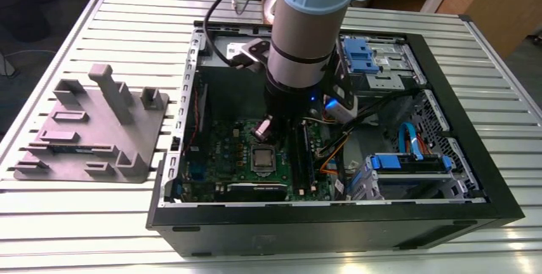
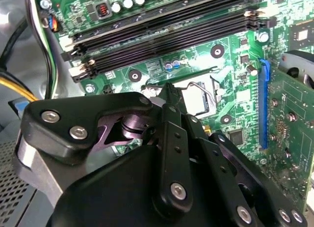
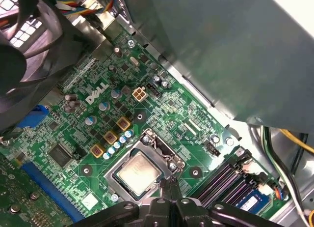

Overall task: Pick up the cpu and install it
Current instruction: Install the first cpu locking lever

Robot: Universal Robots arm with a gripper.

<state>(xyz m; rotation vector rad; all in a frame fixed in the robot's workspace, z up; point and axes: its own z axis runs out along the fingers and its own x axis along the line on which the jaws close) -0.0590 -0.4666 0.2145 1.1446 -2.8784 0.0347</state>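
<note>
The gripper [image 3: 169, 187] is hanging low inside the open computer case [image 1: 339, 217]. Its two black fingers are pressing together, and nothing is sitting between them. In the second wrist view the gripper [image 2: 169, 92] is pointing down at the green board [image 2: 235, 65].

Just past the fingertips, the cpu [image 3: 139, 172] is lying flat in its socket [image 3: 162, 148], with its shiny silver top facing up. The gripper is not touching it. The socket's metal frame is sitting around the cpu on the green board [image 3: 98, 133].

Beside the socket, long black memory slots [image 2: 162, 30] are running across the board.

In the exterior view the big grey arm [image 1: 296, 45] is reaching down into the case, and the gripper [image 1: 263, 129] is hanging just above the cpu [image 1: 263, 158].

Farther off, toward the exterior view's left, a grey tray [image 1: 93, 128] is lying on the table [image 1: 101, 223], close beside the case.
</note>
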